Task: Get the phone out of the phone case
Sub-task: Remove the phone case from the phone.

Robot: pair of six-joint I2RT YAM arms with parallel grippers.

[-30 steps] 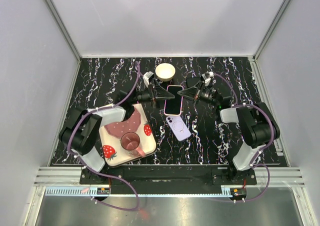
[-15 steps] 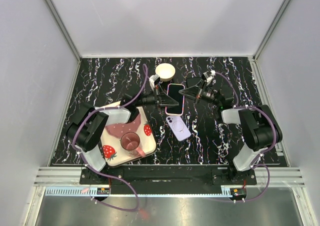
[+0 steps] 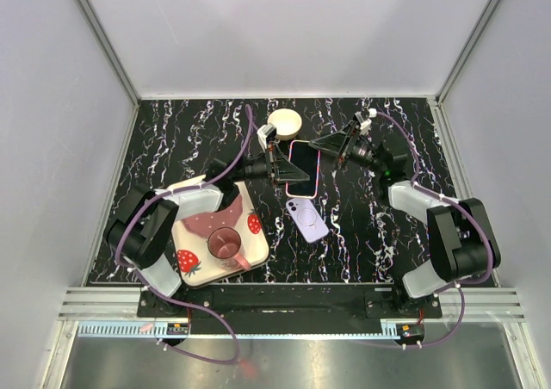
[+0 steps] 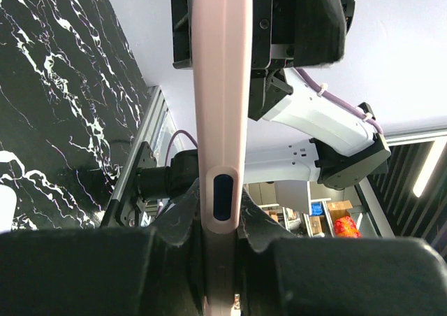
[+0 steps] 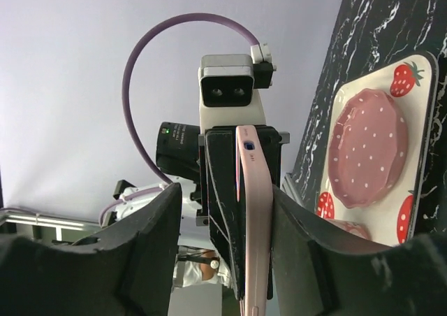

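Observation:
The phone, dark screen up in its pink phone case (image 3: pixel 301 169), sits mid-table. My left gripper (image 3: pixel 282 168) is shut on the case's left edge. The left wrist view shows the pink case (image 4: pixel 222 85) edge-on, pinched between both fingers of the left gripper (image 4: pixel 222 221). My right gripper (image 3: pixel 317 145) is at the case's upper right corner, open. In the right wrist view the pink case (image 5: pixel 255 218) stands between the spread fingers of the right gripper (image 5: pixel 225 204). One finger (image 5: pixel 314 260) is close against the case and the other stands well apart.
A lilac phone (image 3: pixel 307 219) lies back up just in front of the pink one. A cream bowl (image 3: pixel 284 123) stands behind. At the left, a strawberry tray (image 3: pixel 191 262) holds a pink dotted dish (image 5: pixel 367 148) and a cup (image 3: pixel 225 244).
My left gripper closed on the pink case's left edge. My right gripper, earlier shut on the right edge, has opened and shifted up and back.

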